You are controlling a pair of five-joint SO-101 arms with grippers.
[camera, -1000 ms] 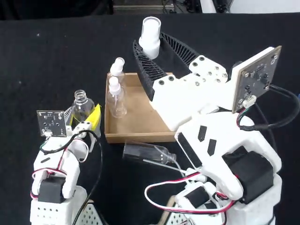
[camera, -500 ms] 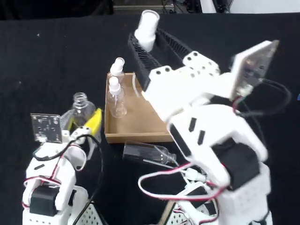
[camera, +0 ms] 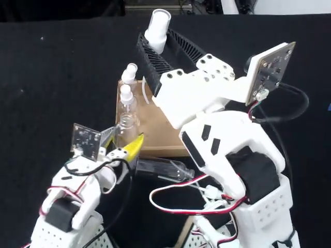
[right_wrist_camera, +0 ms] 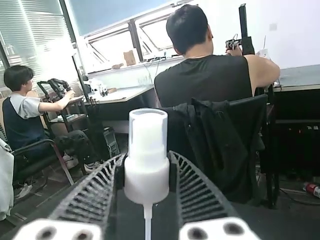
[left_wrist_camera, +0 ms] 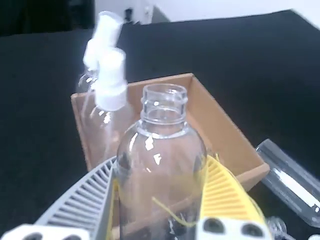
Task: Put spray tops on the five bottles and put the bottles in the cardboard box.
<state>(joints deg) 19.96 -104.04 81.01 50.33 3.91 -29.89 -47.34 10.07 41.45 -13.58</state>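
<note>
Clamping one open bottle (left_wrist_camera: 162, 150), left gripper (camera: 123, 140); right gripper (camera: 156, 40), one spray top (right_wrist_camera: 147, 150); two capped bottles (camera: 126, 102) upright.

A black table (camera: 57, 67) is seen. A box (camera: 163, 151) is set on it near the centre. A clear bottle (camera: 163, 169) is laid on its side just at the box's 6 o'clock, neck turned towards 3 o'clock.

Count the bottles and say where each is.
4. A near capped bottle and a far capped bottle stand in the cardboard box; an uncapped bottle is in the left hand; a lying bottle rests on the table before the box. Another may be hidden.
</note>
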